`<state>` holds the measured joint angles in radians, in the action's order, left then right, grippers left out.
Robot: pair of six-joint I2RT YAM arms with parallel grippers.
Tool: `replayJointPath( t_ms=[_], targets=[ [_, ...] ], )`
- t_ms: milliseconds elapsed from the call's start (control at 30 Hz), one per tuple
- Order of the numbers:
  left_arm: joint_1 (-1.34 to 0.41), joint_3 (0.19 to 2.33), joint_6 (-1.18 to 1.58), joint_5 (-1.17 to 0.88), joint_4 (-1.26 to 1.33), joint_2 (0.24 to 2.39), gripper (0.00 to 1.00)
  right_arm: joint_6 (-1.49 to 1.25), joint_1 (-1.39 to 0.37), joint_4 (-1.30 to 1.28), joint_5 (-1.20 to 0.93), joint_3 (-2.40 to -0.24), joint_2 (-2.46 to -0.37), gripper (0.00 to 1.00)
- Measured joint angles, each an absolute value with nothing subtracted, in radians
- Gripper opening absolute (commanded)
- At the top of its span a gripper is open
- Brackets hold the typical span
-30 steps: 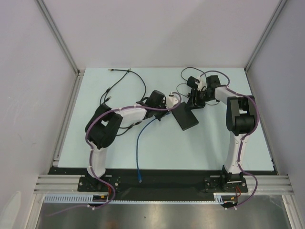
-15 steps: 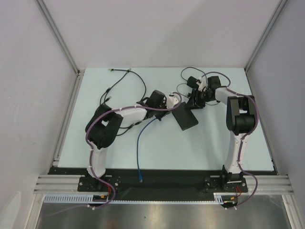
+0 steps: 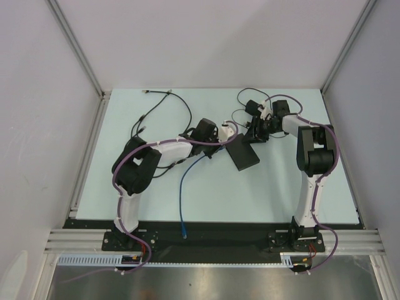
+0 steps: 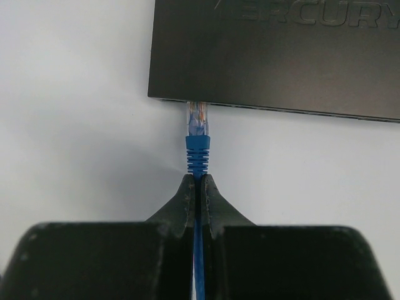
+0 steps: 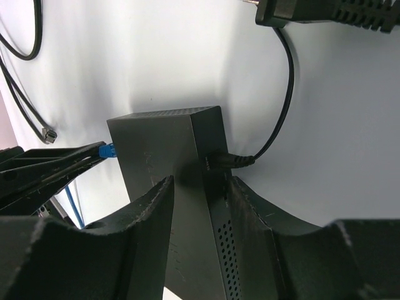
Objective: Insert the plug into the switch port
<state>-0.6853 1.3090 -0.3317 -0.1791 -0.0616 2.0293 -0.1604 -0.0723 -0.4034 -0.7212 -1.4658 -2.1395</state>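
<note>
Pale blue-white table [image 3: 262,194], plain white walls on three sides, and both arms reaching to the middle of it. The left gripper [image 4: 199,187] has its fingers pressed together on the blue cable [image 4: 199,250], which runs back between them toward the wrist. Just ahead of those fingertips sit the ribbed blue boot and the clear plug [image 4: 199,122]. The plug's tip meets the near edge of the switch [image 4: 275,56], with most of its clear body outside; whether it sits in a port I cannot tell.

The switch lies straight ahead of the left fingers, flat and matte black, lettering across its top. From the other side, the right gripper [image 5: 200,187] has one finger on the broad top face of the switch [image 5: 187,162] and the other on its underside, clamped on it. Beside the right-hand finger a thin black lead [image 5: 278,112] is plugged into the switch's side and curves away beyond the fingertips to a black power adapter [image 5: 325,12]. Off past the left-hand finger lie loose black cables [image 5: 25,75].
</note>
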Motion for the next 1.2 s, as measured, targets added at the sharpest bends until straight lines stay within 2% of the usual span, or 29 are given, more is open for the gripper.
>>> replayJointPath(
  t_ms=[633, 767, 1000, 1200],
  targets=[
    [-0.674, 1.399, -0.360, -0.202, -0.146, 2.083, 0.00, -0.022, -0.097, -0.473, -0.739, -1.549, -2.188, 0.37],
    [-0.665, 1.399, -0.376, -0.226, -0.147, 2.083, 0.00, 0.065, -0.099, -0.554, -0.739, -1.602, -2.205, 0.48],
    [-0.657, 1.353, -0.392, -0.293, -0.113, 2.049, 0.00, 0.245, -0.086, -0.804, -0.751, -1.741, -2.244, 0.49],
    [-0.657, 1.314, -0.396, -0.326, -0.092, 2.016, 0.00, 0.289, -0.078, -0.848, -0.755, -1.785, -2.230, 0.50]
  ],
)
